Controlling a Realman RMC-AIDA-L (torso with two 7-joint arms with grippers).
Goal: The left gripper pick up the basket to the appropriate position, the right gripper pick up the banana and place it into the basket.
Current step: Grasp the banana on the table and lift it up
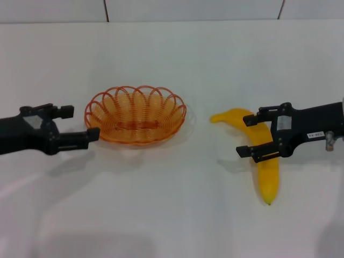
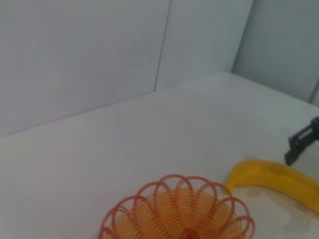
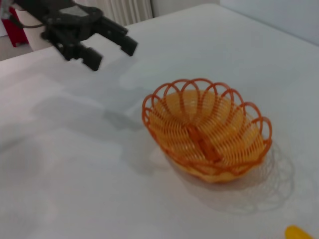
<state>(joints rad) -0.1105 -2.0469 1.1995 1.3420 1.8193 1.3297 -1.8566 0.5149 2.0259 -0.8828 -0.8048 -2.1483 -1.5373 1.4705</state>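
Banana (image 1: 262, 156) below right gripper's (image 1: 249, 135) spread jaws; left gripper (image 1: 83, 122), jaws spread, beside basket (image 1: 135, 114).

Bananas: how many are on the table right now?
1. The banana lies on the table to the right of the basket, under the open right gripper. The basket holds none.

I seem to work in a lab or test room: a plain white tabletop (image 1: 172, 215) under my arms, bare pale grey wall panels (image 2: 89, 55) with dark seams rising directly behind that tabletop, nothing homely about it.
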